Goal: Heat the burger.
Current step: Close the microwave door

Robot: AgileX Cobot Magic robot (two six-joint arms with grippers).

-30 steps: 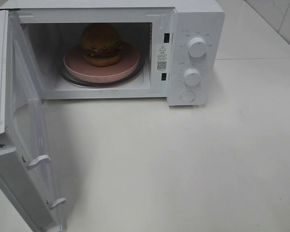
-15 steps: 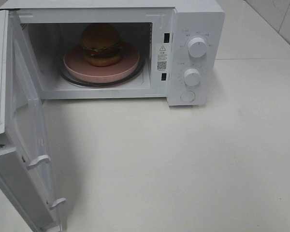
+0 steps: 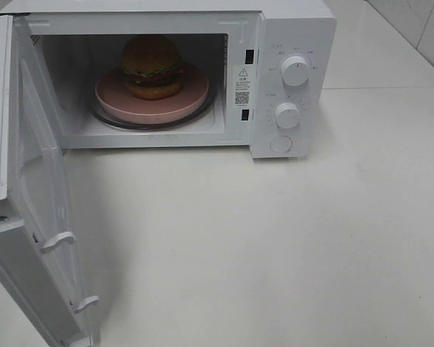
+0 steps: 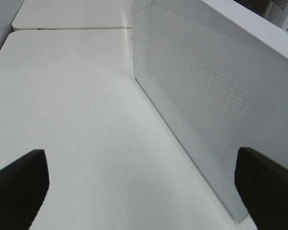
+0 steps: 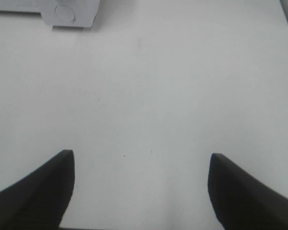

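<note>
A: While the left gripper (image 4: 143,189) hangs with its jaws wide apart and nothing between them, what lies ahead of it?

B: The perforated outer face of the microwave door (image 4: 216,105), standing near it on the white table (image 4: 62,96).

A: And the right gripper (image 5: 141,191)?

B: Spread as well, empty, above the table, with the microwave's round button (image 5: 64,13) well ahead.

A: Where is the burger (image 3: 151,66)?

B: Inside the open microwave (image 3: 296,29), at twelve o'clock of the table in the high view. It sits on the pink plate (image 3: 184,97), toward the plate's twelve o'clock. Two knobs (image 3: 295,70) stand at three o'clock of the cavity, and the door swings out toward eight.
</note>
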